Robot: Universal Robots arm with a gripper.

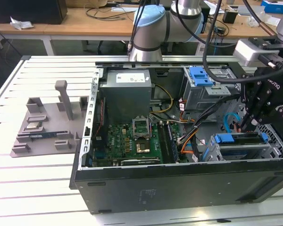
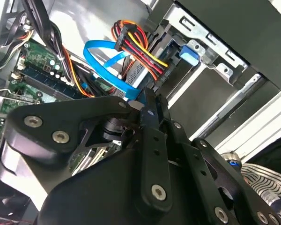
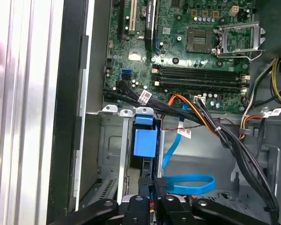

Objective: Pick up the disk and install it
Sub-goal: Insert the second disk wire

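Note:
The disk (image 1: pixel 240 149) lies in the lower drive cage at the exterior view's right end of the open computer case, its blue bracket (image 1: pixel 239 138) on top. In the first wrist view the bracket's blue end (image 3: pixel 144 140) sits in the bay just ahead of the fingers. My gripper (image 1: pixel 245 123) hangs directly over the disk's bracket, tips close to it. The fingers (image 3: pixel 152 187) are nearly shut, most likely on something, but I cannot make out what is between them. Whether the tips touch the bracket I cannot tell. In the second wrist view the gripper (image 2: pixel 149 102) points at a blue SATA cable (image 2: pixel 107 65).
The motherboard (image 1: pixel 132 141) and power supply (image 1: pixel 127 92) fill the case's middle. A second drive cage with a blue tab (image 1: pixel 200 76) stands behind. Bundled cables (image 1: pixel 193 134) run beside the bay. A grey parts fixture (image 1: pixel 47 127) lies on the table at the exterior view's left.

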